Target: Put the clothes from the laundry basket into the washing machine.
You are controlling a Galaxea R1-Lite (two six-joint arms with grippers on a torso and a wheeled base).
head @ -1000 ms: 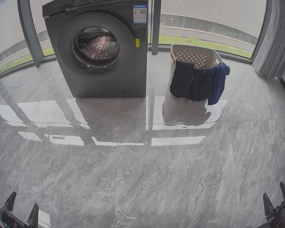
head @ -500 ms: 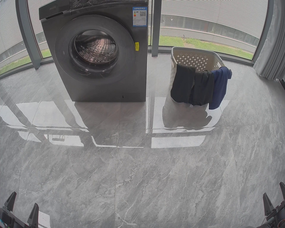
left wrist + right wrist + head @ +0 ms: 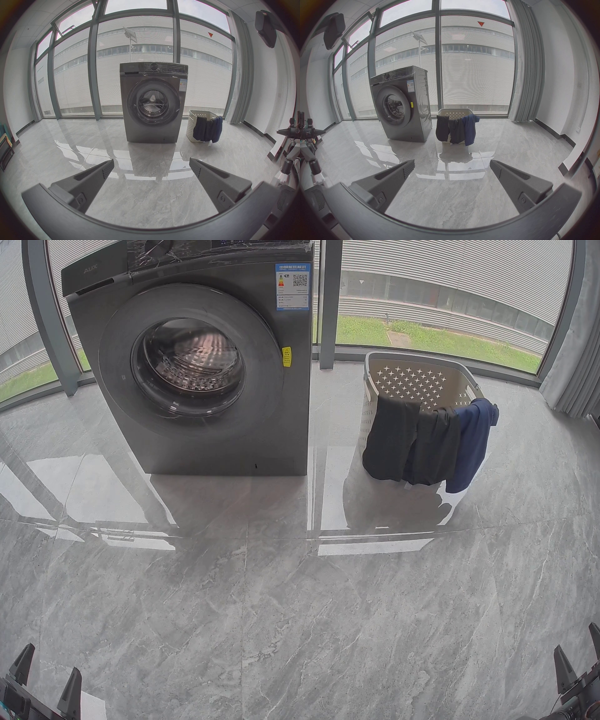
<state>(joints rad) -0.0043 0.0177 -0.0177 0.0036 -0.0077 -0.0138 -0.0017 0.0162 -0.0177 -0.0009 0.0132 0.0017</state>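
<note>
Three clothes hang over the near rim of the laundry basket [image 3: 417,372], long axes running down toward the floor [image 3: 300,615]: left dark garment [image 3: 390,437], middle dark garment [image 3: 434,446], and blue garment [image 3: 472,440] at the right corner. They screen the basket's lower inside, so any further contents cannot be told. The basket stands just right of the washing machine [image 3: 187,365], whose round door faces the robot and whose top is cut off. The left gripper [image 3: 49,671] and right gripper [image 3: 578,649] sit low, well apart from both. Their fingers are spread and hold nothing.
</note>
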